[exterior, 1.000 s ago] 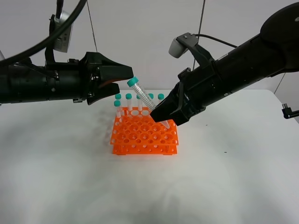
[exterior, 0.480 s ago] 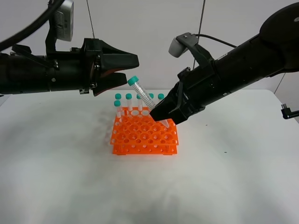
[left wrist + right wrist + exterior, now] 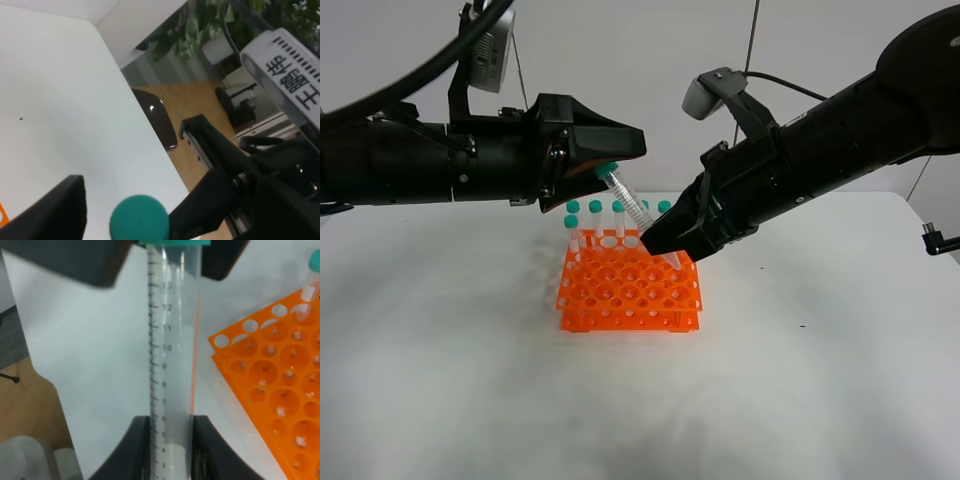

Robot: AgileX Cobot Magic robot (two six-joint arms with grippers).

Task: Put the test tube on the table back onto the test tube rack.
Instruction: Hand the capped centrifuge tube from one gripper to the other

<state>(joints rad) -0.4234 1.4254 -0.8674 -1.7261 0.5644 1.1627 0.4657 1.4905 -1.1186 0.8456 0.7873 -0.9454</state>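
Condition at this step:

- The left end effector (image 3: 620, 158) is level above the desk (image 3: 470, 380), with its jaws spread wide. They stand on either side of the teal cap (image 3: 139, 217) and have no grip on it.
- The test tube (image 3: 628, 205) is in the air over the far part of the test tube rack (image 3: 630, 290). It is tilted, with the cap up and to the left and the tip down and to the right.
- The right end effector (image 3: 662, 243) pinches the lower part of the test tube. The tip shows just below the jaws, over the rack.
- Several standing tubes (image 3: 596, 215) fill the far row of the rack.

Hazards from here:

- If the left jaws close off-centre on the round cap, the tube is likely to pivot or slip.
- If the right pinch releases before the cap is secured, the tube drops onto the rack or the desk.
- If the tube is lowered while tilted, the tip can catch on a hole rim and shift the light rack.
- A swing to upright may strike the standing tubes.
- The two end effectors are near each other, so contact between them is possible.
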